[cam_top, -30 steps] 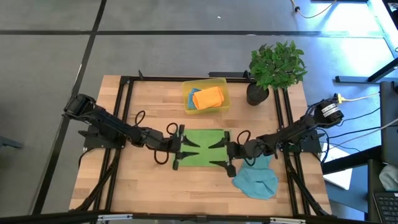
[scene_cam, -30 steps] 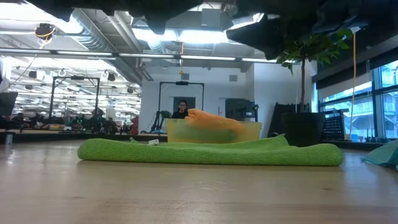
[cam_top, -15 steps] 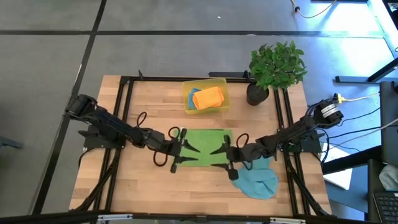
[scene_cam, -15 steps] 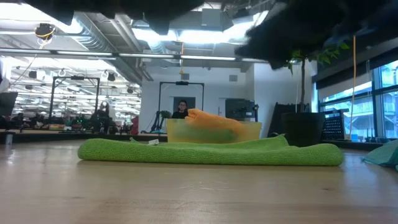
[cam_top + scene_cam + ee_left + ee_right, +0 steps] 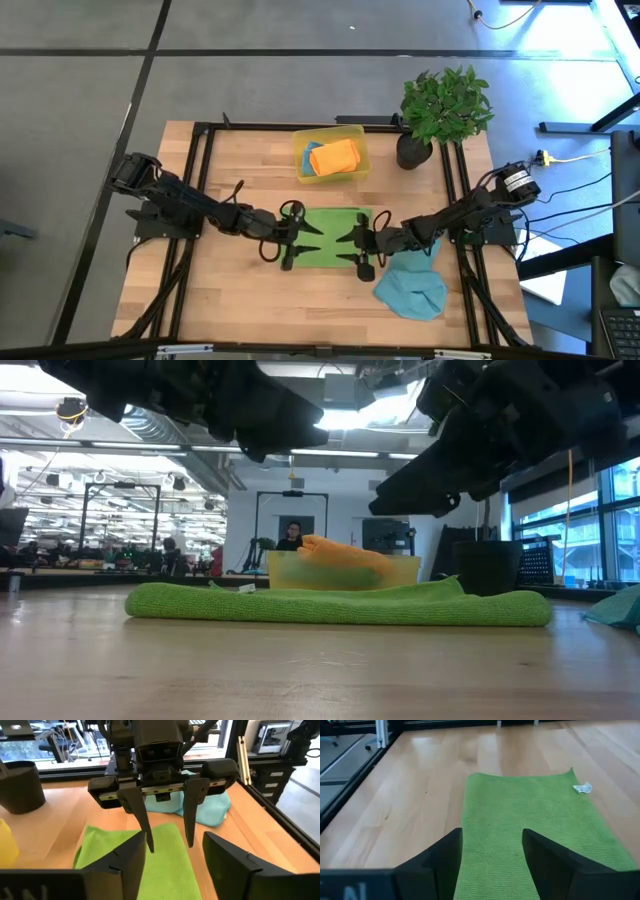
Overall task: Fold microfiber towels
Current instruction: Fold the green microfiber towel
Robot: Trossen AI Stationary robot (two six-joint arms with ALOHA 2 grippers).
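Lying flat near the middle of the table, the green towel is already doubled into a long strip, which suits a further fold across its length. Both grippers hang well above it, one over each short end: the left gripper over its own end, the right gripper over the opposite one, fingers about half open and holding nothing. That facing, mirrored stance looks like a setup for pinching both ends or corners at once, though neither touches the cloth; the low view shows clear air between the arms and the towel. The left wrist view shows the right gripper's fingers pointing down over the green edge. A small white tag sits at one corner. A teal towel lies crumpled beside the right arm, apparently waiting its turn. Beyond the green towel, the bin holds an orange towel, likely finished. A plant stands at the far right corner, well apart.
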